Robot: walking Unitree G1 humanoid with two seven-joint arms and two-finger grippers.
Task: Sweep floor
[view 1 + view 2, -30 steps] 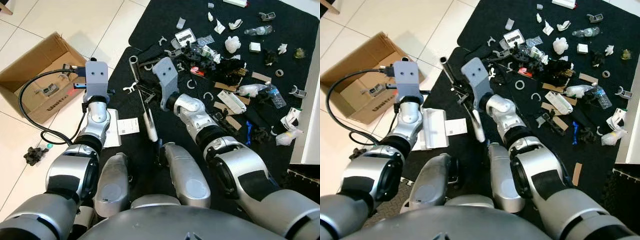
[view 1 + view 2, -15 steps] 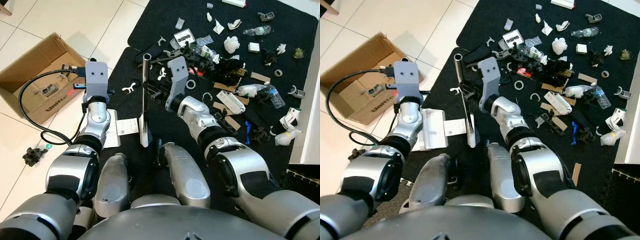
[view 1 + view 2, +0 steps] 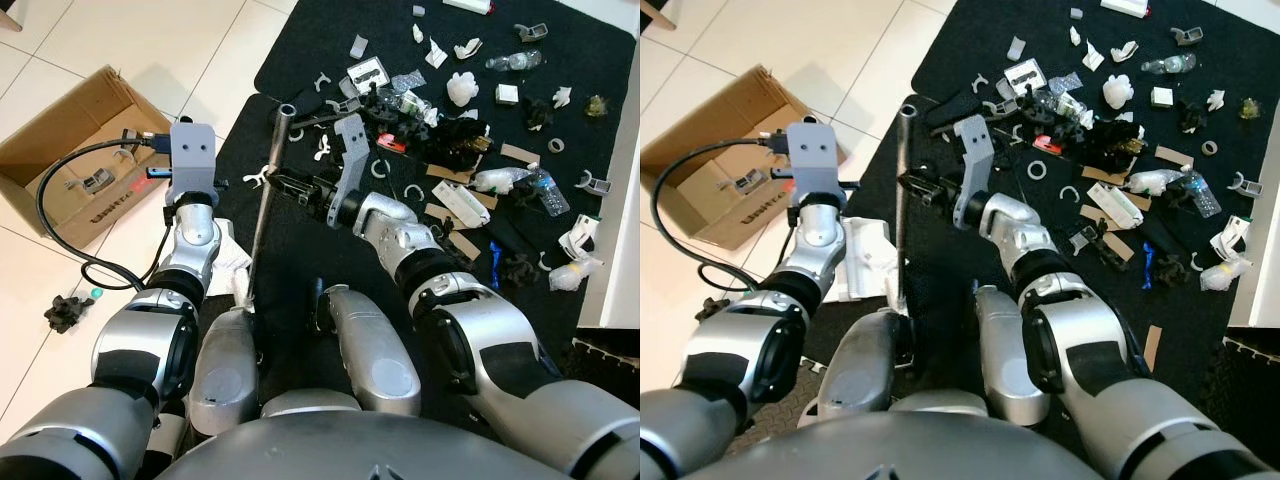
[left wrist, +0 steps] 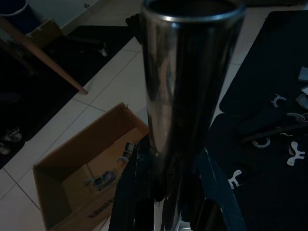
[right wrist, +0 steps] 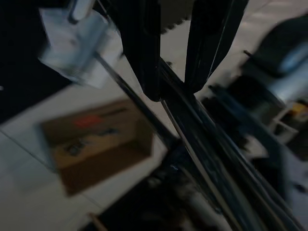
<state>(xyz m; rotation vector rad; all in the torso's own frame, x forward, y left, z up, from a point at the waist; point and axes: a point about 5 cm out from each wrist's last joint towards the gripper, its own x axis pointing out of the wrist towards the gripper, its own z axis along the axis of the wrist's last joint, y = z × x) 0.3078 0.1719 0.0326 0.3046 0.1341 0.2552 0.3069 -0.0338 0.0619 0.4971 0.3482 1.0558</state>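
Broom pole swung left toward the other arm

The right gripper [image 3: 283, 183] carried the metal broom pole [image 3: 262, 210] leftward over the black mat [image 3: 300, 60]; the pole, which had slanted near the robot's right forearm, ended up nearly upright beside the left arm [image 3: 192, 235], its lower end down by the white paper [image 3: 232, 268] instead of mid-mat. The right wrist rolled so its grey camera mount [image 3: 350, 145] turned more edge-on. The paper looked rumpled where it had lain flat.
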